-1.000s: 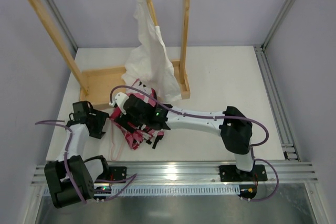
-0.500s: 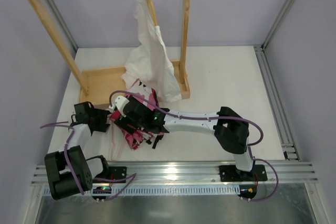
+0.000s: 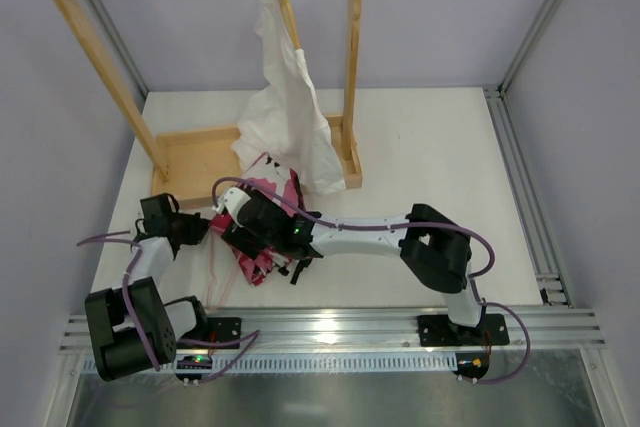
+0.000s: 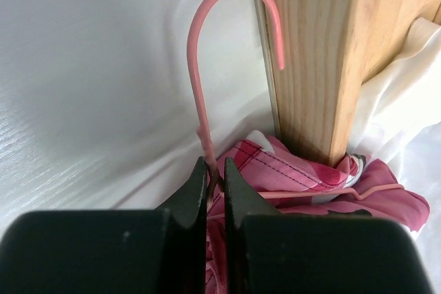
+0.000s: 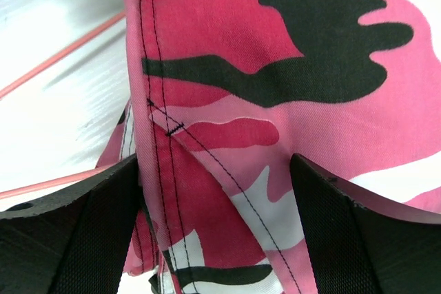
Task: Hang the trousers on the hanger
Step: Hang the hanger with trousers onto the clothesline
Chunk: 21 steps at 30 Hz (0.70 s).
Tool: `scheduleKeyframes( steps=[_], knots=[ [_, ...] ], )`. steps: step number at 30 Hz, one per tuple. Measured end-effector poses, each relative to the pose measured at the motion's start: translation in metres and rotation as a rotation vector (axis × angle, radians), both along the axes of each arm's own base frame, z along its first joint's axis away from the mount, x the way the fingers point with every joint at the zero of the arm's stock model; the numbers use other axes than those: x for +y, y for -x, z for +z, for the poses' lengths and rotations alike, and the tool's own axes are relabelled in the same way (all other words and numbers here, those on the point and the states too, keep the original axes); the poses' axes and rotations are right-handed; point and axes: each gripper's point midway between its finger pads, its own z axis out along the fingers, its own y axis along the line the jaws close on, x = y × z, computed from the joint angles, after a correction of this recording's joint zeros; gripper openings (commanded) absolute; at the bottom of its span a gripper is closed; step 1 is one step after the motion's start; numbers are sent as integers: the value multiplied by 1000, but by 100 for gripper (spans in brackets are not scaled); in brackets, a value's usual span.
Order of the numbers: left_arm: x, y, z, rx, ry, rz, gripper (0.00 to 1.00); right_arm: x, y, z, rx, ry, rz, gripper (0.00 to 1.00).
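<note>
We judge the threading step is in hand. Our left gripper (image 4: 215, 164) is clamped on the neck of the hanger (image 4: 198, 87), low over the table (image 3: 430, 147). Just beyond, the right gripper (image 5: 213, 166) has its jaws wide apart around the trousers (image 5: 275, 67), which are heaped against the hanger's frame. Next we must pinch a fold and draw it over the bar without dragging the wire. Farther back, the rack (image 4: 310, 53) and the white garment (image 3: 285, 97) crowd the hook.
</note>
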Motion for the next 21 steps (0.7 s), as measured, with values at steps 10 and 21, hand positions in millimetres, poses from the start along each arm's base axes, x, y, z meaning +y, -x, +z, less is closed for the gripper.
scheduleKeyframes(
  steps=[10, 21],
  knots=[
    [7, 1, 12, -15, -68, -17, 0, -5, 1, -11, 2, -6, -12, 82],
    [-9, -30, 110, -229, -250, -168, 0, -3, 9, -6, -13, -15, -9, 16]
  ],
)
